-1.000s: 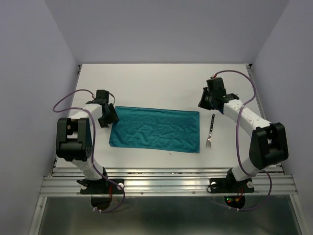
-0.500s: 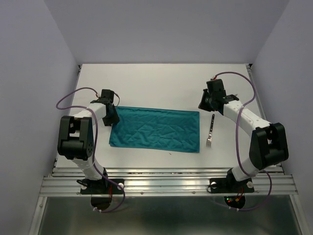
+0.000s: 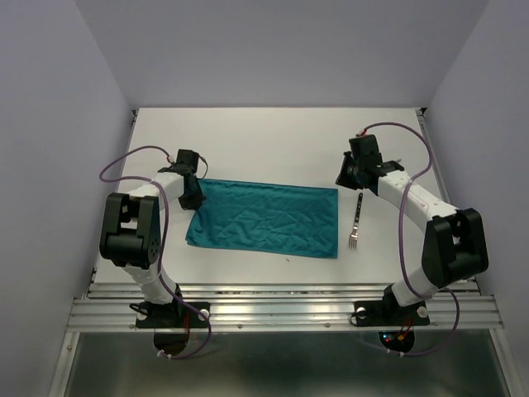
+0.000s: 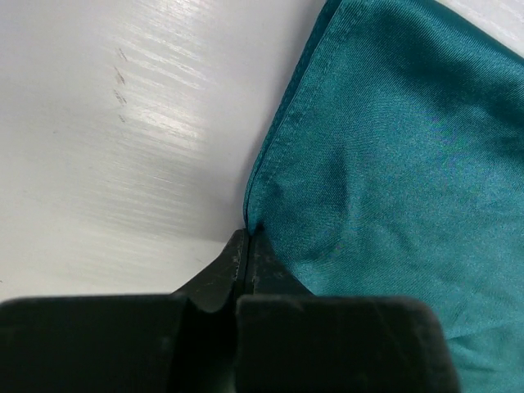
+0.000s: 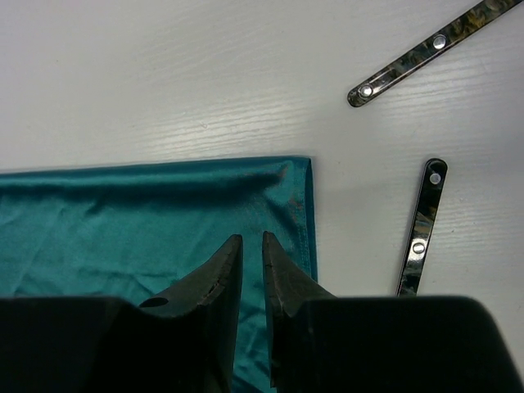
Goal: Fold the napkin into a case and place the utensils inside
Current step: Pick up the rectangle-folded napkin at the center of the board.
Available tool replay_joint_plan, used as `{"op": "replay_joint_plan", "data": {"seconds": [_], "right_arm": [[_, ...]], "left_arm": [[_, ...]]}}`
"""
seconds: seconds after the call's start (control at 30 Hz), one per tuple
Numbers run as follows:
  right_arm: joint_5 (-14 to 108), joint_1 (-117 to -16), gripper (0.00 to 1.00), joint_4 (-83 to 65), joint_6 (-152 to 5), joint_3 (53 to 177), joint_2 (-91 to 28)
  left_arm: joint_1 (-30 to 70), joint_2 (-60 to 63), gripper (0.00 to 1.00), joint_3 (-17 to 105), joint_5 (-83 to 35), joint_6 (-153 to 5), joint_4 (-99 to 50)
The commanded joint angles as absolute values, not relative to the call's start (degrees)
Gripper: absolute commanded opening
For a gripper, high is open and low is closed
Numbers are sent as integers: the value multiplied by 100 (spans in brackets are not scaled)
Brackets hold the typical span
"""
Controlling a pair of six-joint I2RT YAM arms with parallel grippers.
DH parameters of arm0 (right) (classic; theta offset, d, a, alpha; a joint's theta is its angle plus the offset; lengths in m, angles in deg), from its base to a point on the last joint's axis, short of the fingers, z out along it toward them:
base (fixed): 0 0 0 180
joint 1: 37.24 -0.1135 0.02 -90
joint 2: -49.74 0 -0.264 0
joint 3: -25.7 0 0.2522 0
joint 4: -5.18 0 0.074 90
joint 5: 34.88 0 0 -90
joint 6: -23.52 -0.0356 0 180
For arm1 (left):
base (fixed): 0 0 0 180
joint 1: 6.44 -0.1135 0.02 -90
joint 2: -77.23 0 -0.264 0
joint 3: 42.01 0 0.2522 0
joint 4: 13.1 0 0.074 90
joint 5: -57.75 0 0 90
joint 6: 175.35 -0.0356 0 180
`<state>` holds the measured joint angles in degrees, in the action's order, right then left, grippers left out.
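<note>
The napkin (image 3: 263, 219) lies flat on the bench (image 3: 273, 141) as a long rectangle, with its long axis running left to right across my view from above. That axis is what the next fold turns on. Each far corner sits by its own arm, so I judge the far long edge should be carried toward me with 2 grips, 1 at each end.

The left end looks ready. The left fingers (image 4: 225, 274) are closed tip to tip on the hem of the napkin's left short edge, near the far corner, and the cloth puckers where they pinch it.

The right end is not ready. The right fingers (image 5: 219, 274) stand a narrow slit apart and point down over the cloth. I see nothing caught between them. In the wrist view the far right corner lies just ahead of the tips and a little to their right. They are above the fabric, inside the hem, not astride the edge.

The fork (image 3: 355, 222) lies just right of the napkin's right short edge, apart from it, with its tines toward me and its length crossing the napkin's long axis. A second riveted handle (image 5: 422, 51) lies farther out; I cannot tell what its hidden end is. I would keep the right wrist clear of both while it takes that corner.
</note>
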<state>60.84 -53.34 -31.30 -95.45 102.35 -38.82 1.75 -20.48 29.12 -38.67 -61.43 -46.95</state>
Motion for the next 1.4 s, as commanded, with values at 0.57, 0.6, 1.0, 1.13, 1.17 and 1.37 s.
{"op": "replay_joint_plan", "data": {"seconds": [0.57, 0.6, 1.0, 1.13, 1.17, 1.37], "right_arm": [[5750, -5288, 35, -3187, -9531, 8754, -3358], [5654, -5288, 37, -3135, -9522, 8666, -3358], [5064, -5288, 33, -2572, -9671, 8226, -3648], [4967, -5288, 17, -2431, -9759, 8173, -3736], [4976, -5288, 15, -2422, -9777, 8173, -3736], [4897, -5393, 8, -2308, -9874, 8217, -3789]], "left_arm": [[253, -1225, 0, 3530, -3270, -6346, -5331], [253, -1198, 0, 3530, -3252, -6346, -5331], [454, -1066, 0, 3661, -3058, -6276, -5401], [613, -1057, 0, 3767, -3058, -6223, -5472], [648, -1049, 0, 3785, -3058, -6223, -5489], [850, -970, 0, 3969, -2892, -6109, -5560]]}}
